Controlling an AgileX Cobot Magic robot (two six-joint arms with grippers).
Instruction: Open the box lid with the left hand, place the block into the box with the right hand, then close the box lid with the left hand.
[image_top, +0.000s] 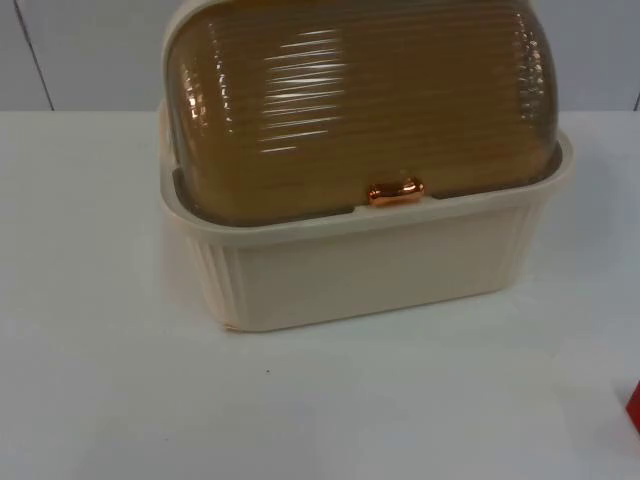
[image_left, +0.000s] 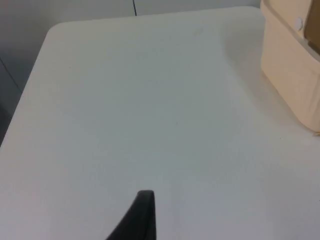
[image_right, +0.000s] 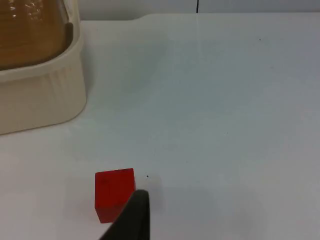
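Note:
The cream box (image_top: 370, 265) stands at the middle of the table with its ribbed amber lid (image_top: 360, 95) down and a copper handle (image_top: 395, 192) at the lid's front edge. The red block (image_top: 634, 405) lies on the table at the front right, apart from the box. In the right wrist view the red block (image_right: 114, 194) sits just ahead of my right gripper (image_right: 131, 220), and the box (image_right: 40, 95) is farther off. My left gripper (image_left: 141, 220) hangs over bare table, with a corner of the box (image_left: 292, 75) off to its side.
The white table (image_top: 120, 380) ends at the grey partition wall (image_top: 90, 50) behind the box. The table's rounded far corner (image_left: 52, 30) and its side edge lie beyond the left gripper.

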